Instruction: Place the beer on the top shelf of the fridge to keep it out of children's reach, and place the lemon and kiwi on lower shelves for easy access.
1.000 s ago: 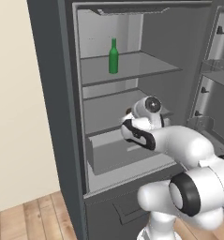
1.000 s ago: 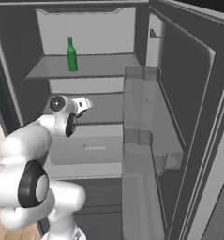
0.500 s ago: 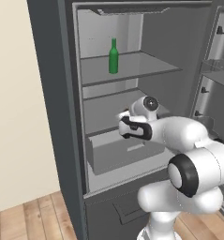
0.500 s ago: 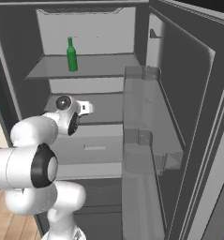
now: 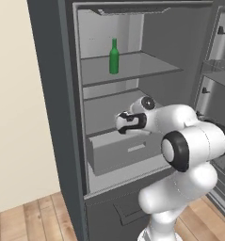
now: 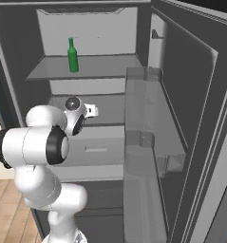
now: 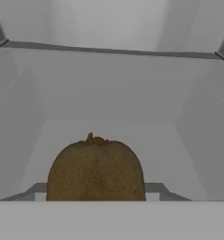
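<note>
"Now, what is the state of your gripper?"

"My gripper [image 5: 124, 123] is reached into the fridge [image 5: 52, 94], above one of the lower shelves [image 5: 102, 110] and above the drawer [image 5: 118, 153]. In the hand view the kiwi [image 7: 95, 168] sits at the near edge, exactly where my fingertips come up, and it hides them. The jaws stand part way closed, so I judge them clamped on the kiwi across its middle."

"How should that fruit be handled?"

"My assessment:
1. Weight: light. It places no real load on the arm.
2. Skin: brown, matt and fuzzy, so it should offer fair friction against my pads.
3. Flesh: soft under the skin. Excess squeeze would bruise it.
4. Shape: oval. It will probably roll once set down, so release it low over the flat pale floor of the shelf, well back from the near edge.
5. Hold point: the widest part of the body, one pad on either side, never the stem end at the top."

"Where is the rest?"

"Far and to the left, the beer [image 5: 114, 57] stands upright on the top shelf [image 5: 142, 66], well apart from my gripper."
</note>
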